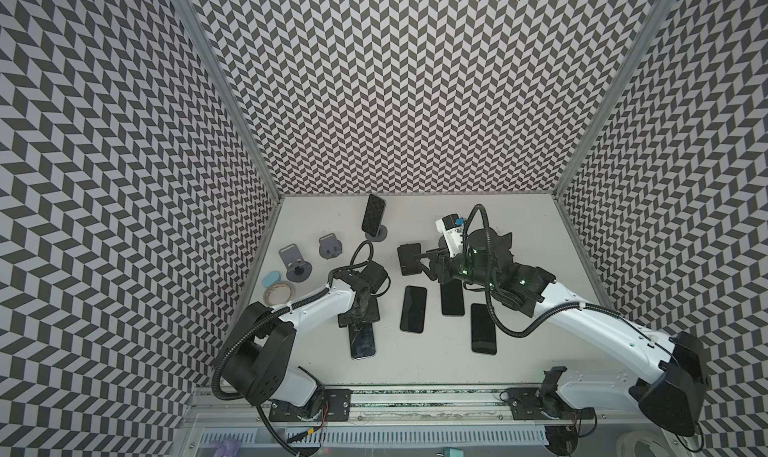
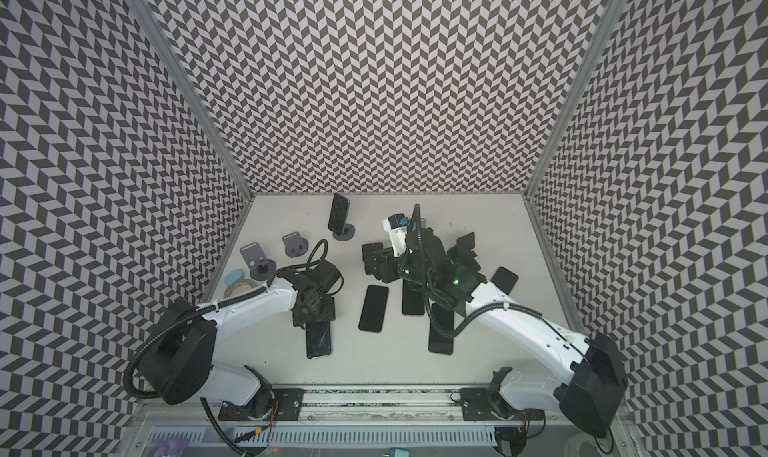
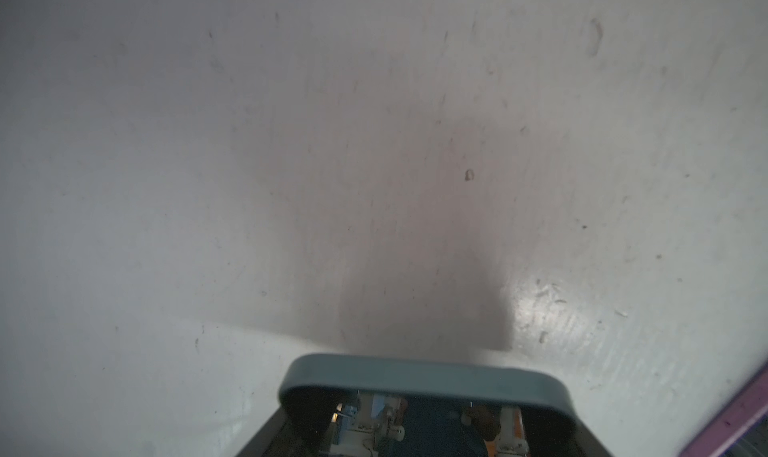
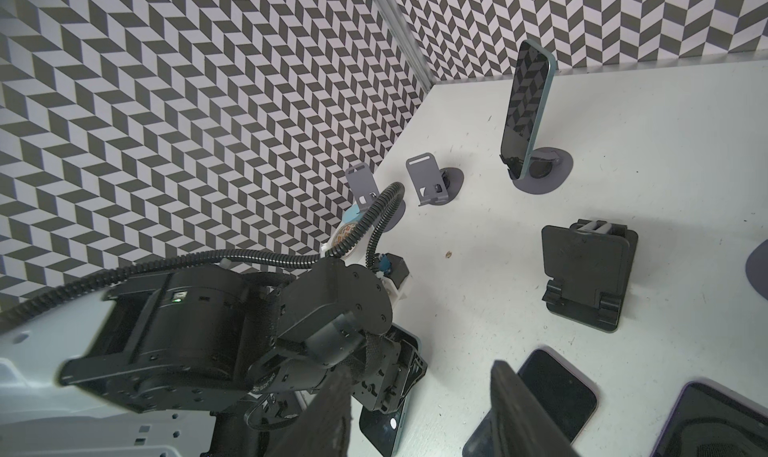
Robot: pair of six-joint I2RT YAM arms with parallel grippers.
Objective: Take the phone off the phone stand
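The phone (image 1: 373,213) stood propped upright in its stand (image 1: 378,237) at the back of the counter (image 1: 540,226), close to the rear wall, with neither arm touching it. The right claw (image 4: 419,369) was released and empty, its jaws apart over the counter. It was near a black stand (image 1: 409,259) and well apart from the phone.

The left claw (image 1: 360,313) sat low over the end of a flat phone (image 1: 363,342) toward the front left. Its fingers were hidden in every view, so I cannot tell whether it grasped that phone or only rested above it. The left wrist view showed just that phone's teal end against the counter.

Three more phones (image 1: 413,308) (image 1: 452,305) (image 1: 483,328) lay flat between the arms. Two empty grey stands (image 1: 293,261) (image 1: 330,247) stood at the left side, near a tape roll (image 1: 279,291).
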